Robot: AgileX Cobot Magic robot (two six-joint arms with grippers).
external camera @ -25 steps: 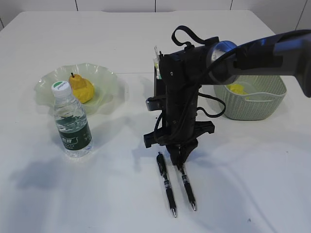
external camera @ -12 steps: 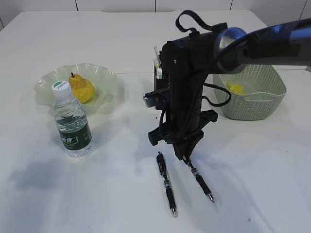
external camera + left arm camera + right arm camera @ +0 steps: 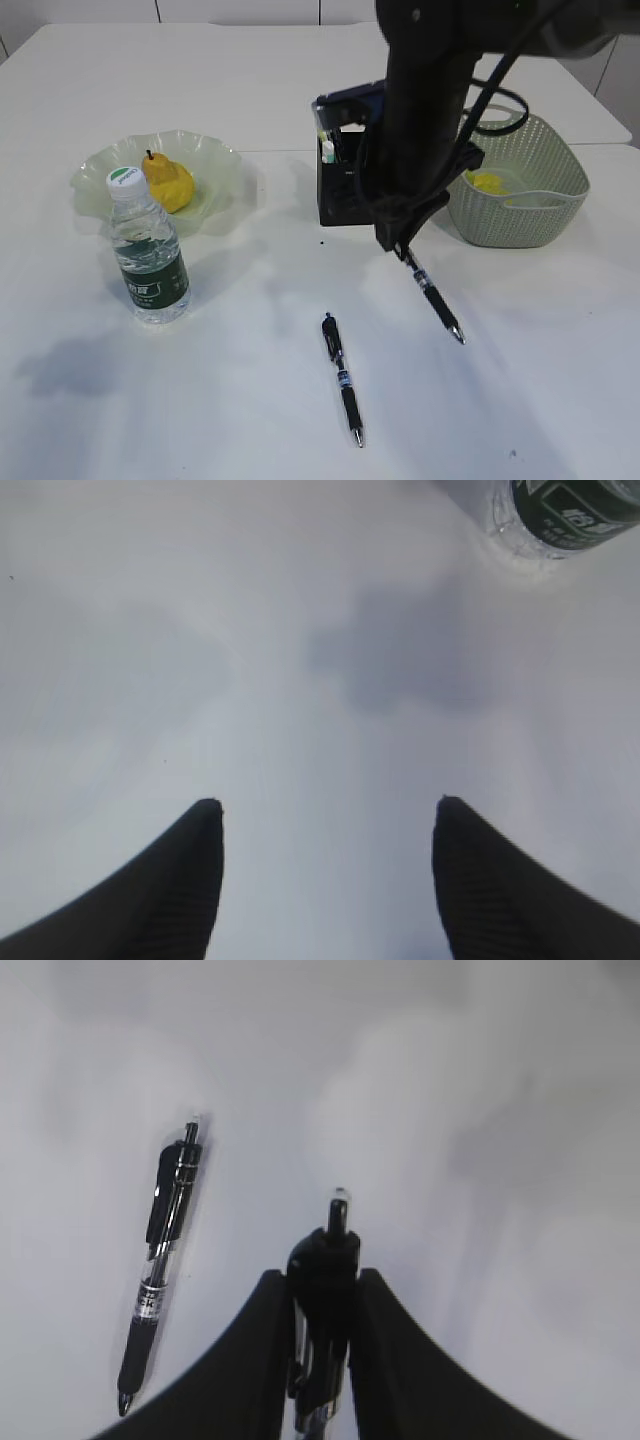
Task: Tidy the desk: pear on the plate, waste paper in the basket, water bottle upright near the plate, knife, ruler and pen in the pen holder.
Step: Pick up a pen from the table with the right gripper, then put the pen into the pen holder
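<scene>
Fingers (image 3: pixel 300 1340) of the right arm are pinching one black pen (image 3: pixel 432 297) by its upper end, so it is hanging tip-down at a slant above the tabletop (image 3: pixel 220 400), in front of the pen holder (image 3: pixel 340 185). Two pens are showing in all: the second pen (image 3: pixel 342 378) is lying flat on the tabletop, apart from the held one. The right arm is reaching down from above, its dark wrist partly hiding the single black pen holder. Left fingers (image 3: pixel 195 880) are standing spread wide over bare tabletop, gripping nothing, near the base of the one water bottle (image 3: pixel 147 250). That bottle is standing upright just in front of the plate (image 3: pixel 100 170), which is carrying the one pear (image 3: pixel 168 183). One basket (image 3: pixel 540 200) is sitting at the right, something yellow lying inside.
</scene>
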